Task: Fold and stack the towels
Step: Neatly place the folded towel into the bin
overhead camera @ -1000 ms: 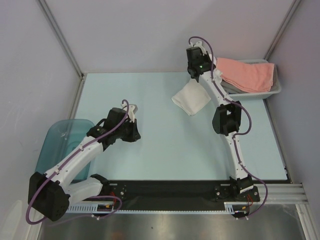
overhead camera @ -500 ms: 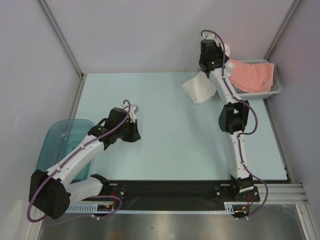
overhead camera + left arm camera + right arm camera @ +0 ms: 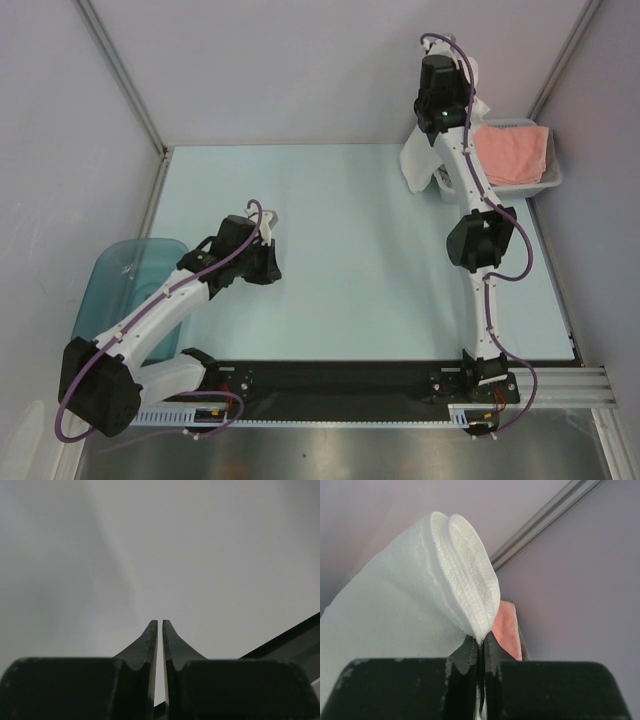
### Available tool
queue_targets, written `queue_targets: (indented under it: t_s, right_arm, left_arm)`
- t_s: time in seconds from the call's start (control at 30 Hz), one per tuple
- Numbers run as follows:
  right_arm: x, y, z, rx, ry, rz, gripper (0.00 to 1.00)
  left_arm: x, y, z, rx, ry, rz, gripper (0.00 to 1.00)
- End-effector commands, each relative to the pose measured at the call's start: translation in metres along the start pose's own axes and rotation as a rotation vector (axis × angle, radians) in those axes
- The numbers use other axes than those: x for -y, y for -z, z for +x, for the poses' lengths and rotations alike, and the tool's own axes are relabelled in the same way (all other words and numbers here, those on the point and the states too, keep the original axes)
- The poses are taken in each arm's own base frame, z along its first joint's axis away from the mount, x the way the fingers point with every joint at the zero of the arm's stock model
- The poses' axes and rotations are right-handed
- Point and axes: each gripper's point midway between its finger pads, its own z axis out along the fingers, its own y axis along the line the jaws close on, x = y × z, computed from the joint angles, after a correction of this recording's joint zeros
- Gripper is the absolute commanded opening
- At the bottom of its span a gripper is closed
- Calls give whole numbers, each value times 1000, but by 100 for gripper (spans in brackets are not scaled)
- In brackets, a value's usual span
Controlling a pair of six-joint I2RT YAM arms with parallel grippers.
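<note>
Now the right pincer (image 3: 455, 75) is up high at far right, just over the left end of the basket (image 3: 545, 183). A sec ago it was further left, over bare tabletop (image 3: 340, 260). It's swung right and back in that time, taking the white towel (image 3: 418, 165) w/ it.

Right wrist view: right pincer (image 3: 481, 642) clamped tight on the folded edge of the white towel (image 3: 420, 610). The layers bulge above the tips and the rest droops down-left. From the top view the towel hangs clear of the tabletop, beside the basket's left wall.

For the task: white towel looks folded already and is on its way to the stack. The pink towel (image 3: 512, 150) lies in the basket, so prob. the white one goes on top. Not released yet.

Left pincer (image 3: 279, 274) hovers over the left-mid tabletop, same spot as before. Left wrist view shows the left pincer (image 3: 160, 625) w/ tips nearly together, only a thin slit, nothing held.

Around:
- Teal tub (image 3: 120, 275) at the left edge, partly under the left arm, well apart from the action.
- Can't tell if anything lies under the pink towel.

In the way:
- The basket's left wall sits betw. the hanging cloth and the pink towel, so the drooping end could snag on the rim.
- The rear corner of the enclosure is close behind the right pincer, so not much room to go further back.
</note>
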Motion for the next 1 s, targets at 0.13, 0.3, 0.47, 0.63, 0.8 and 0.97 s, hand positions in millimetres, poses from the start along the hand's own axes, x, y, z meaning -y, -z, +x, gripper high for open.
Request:
queue_targets:
  t_s: [0.13, 0.3, 0.47, 0.63, 0.8, 0.97]
  right_arm:
    - [72, 24, -53, 114, -144, 79, 0]
    - [84, 31, -65, 146, -175, 88, 0]
    - [99, 37, -72, 164, -193, 105, 0]
    - [115, 45, -82, 191, -218, 119, 0]
    - [130, 48, -86, 206, -240, 132, 0]
    - [134, 43, -81, 195, -242, 138, 0]
  left_arm:
    - [9, 5, -15, 42, -37, 39, 12]
    - [10, 6, -16, 46, -38, 41, 12]
    - [10, 6, -15, 45, -39, 40, 12]
    - [10, 5, -15, 44, -38, 44, 12]
    - [11, 6, -15, 42, -39, 50, 12]
    - [11, 4, -14, 38, -36, 51, 12]
